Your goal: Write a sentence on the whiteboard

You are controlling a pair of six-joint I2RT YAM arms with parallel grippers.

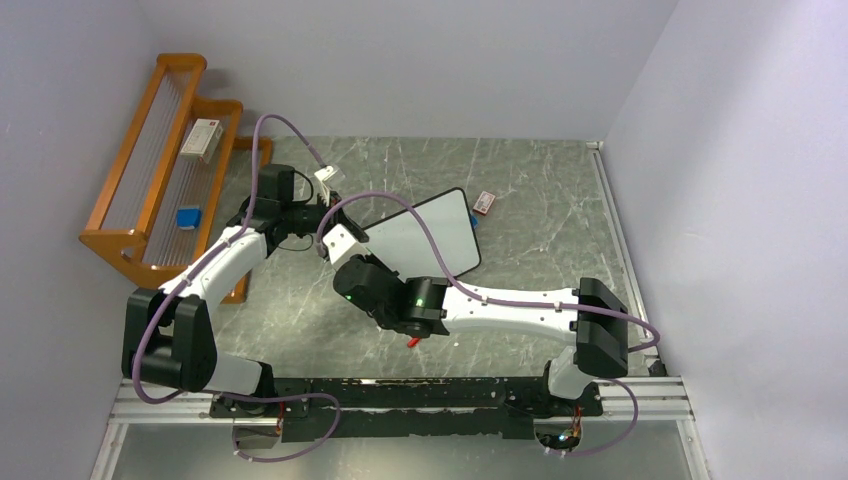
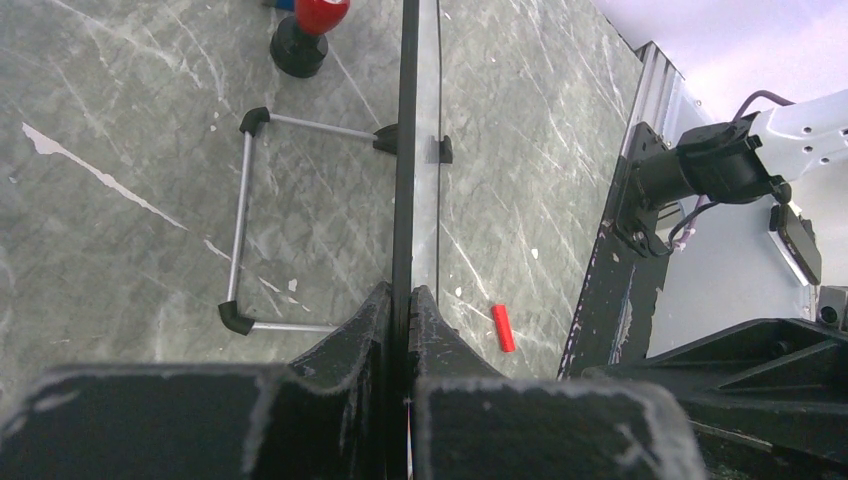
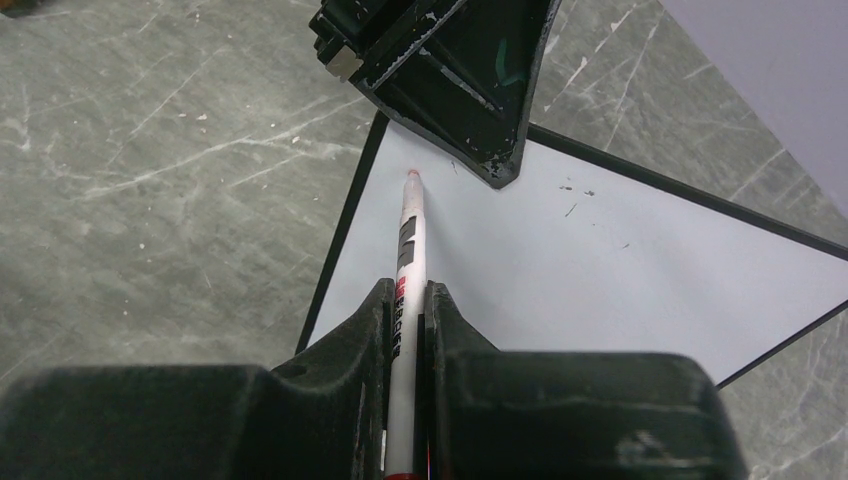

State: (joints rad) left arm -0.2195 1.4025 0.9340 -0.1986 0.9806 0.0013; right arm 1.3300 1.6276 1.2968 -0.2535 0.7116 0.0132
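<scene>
- Wooden rack: far left, beside the wall.
- Left gripper: closed on the black frame of the whiteboard.
- Whiteboard: mid-table, held at its left end, with its wire stand on the tabletop.
- Right gripper: clamped on a white marker. The tip is over the board near the left gripper; contact is unclear.
- Red cap: loose on the table, on the near side.

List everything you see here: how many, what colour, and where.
whiteboard: 1, white, black frame, mid-table
marker: 1, white, over the whiteboard
cap: 1, red, table, near side
rack: 1, orange, table's far left
box: 1, white and red, on rack
block: 1, blue, on rack
pack: 1, red and white, table right of whiteboard
table: 1, grey
left claw: 1, black, shut on whiteboard
right claw: 1, black, shut on marker
</scene>
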